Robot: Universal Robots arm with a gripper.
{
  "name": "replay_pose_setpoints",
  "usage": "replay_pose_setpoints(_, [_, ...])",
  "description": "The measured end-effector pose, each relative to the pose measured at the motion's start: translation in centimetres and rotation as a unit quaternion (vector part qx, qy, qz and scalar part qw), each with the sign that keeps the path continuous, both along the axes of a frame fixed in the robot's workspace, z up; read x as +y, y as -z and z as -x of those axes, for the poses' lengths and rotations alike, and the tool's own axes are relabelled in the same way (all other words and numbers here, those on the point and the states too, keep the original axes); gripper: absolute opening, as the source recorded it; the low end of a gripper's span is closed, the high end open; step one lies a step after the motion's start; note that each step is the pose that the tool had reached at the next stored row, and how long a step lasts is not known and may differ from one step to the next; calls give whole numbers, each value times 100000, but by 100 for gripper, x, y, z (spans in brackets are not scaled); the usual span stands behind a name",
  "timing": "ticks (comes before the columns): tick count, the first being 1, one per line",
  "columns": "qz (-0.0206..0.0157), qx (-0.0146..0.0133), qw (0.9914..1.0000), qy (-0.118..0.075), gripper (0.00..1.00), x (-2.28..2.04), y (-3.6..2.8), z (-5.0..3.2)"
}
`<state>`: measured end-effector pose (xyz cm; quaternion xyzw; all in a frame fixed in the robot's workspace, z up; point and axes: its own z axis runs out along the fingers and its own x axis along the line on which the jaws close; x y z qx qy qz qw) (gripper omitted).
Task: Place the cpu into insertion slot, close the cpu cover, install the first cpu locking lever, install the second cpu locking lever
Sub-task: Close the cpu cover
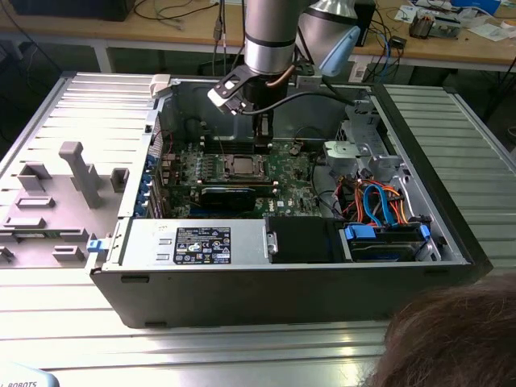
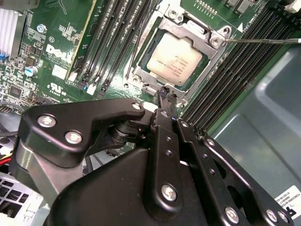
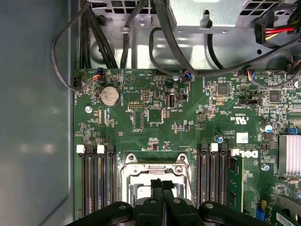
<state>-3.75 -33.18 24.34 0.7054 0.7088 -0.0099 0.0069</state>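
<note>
You are looking at the cpu, a flat square with a dull silver-grey top. It is lying in the insertion slot on the glossy green motherboard. The cpu cover, a thin bright metal frame, is lying flat around the chip. Your gripper, matte black with bolted links, is hanging with its fingers pressed together. The tips are sitting right at the frame's edge, and they are not pinching anything.

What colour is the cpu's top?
The small square metal-topped cpu is dull silver-grey; second wrist view shows it best.
</note>
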Motion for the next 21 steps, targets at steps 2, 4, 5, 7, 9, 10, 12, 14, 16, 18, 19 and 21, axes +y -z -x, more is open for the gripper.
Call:
replay_pose_setpoints(2, [0,1,100000,-1,11,0,1,12])
replay_pose_setpoints(4, [2,0,100000,0,11,0,2,26])
replay_pose_setpoints(5, [0,-1,100000,-1,11,0,2,34])
replay_pose_setpoints(7, [2,-1,100000,2,11,0,3,51])
replay_pose_setpoints(9, [0,0,100000,0,11,0,3,61])
replay_pose_setpoints(10, [0,-1,100000,-3,11,0,4,75])
replay_pose_setpoints(12, [2,1,100000,-1,11,0,3,96])
replay_pose_setpoints(14, [-2,0,100000,-2,11,0,4,127])
replay_pose_setpoints(16, [2,1,100000,1,11,0,4,164])
replay_pose_setpoints(18, [-1,-1,100000,0,11,0,4,186])
replay_pose_setpoints(19, [0,-2,100000,-3,11,0,4,198])
replay_pose_setpoints(21, [1,1,100000,-1,11,0,4,220])
